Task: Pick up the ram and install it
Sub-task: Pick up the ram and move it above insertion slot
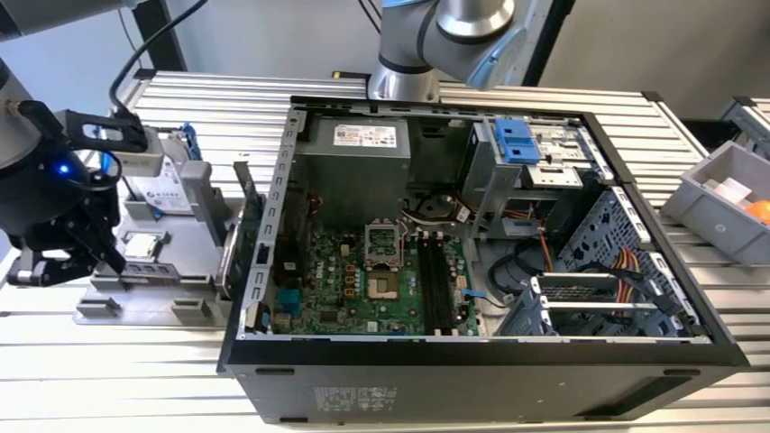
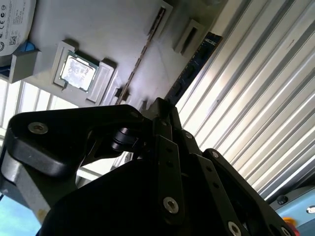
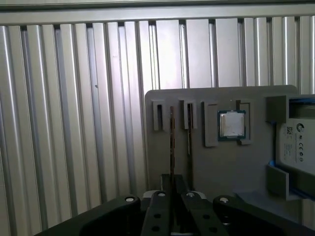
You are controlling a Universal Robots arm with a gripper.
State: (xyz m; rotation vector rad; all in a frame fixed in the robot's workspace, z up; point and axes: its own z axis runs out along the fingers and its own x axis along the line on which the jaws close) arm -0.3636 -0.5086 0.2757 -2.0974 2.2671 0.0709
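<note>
Alignment, we judge, matters most here: the ram [image 3: 172, 132] stands on edge over the grey tray [image 3: 158, 152] in the gripper [image 3: 170, 178], which is closed on it, so the pinch should stay square.

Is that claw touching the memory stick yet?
Yes. In the first wrist view the ram runs straight to the gripper, which covers its near end.
</note>
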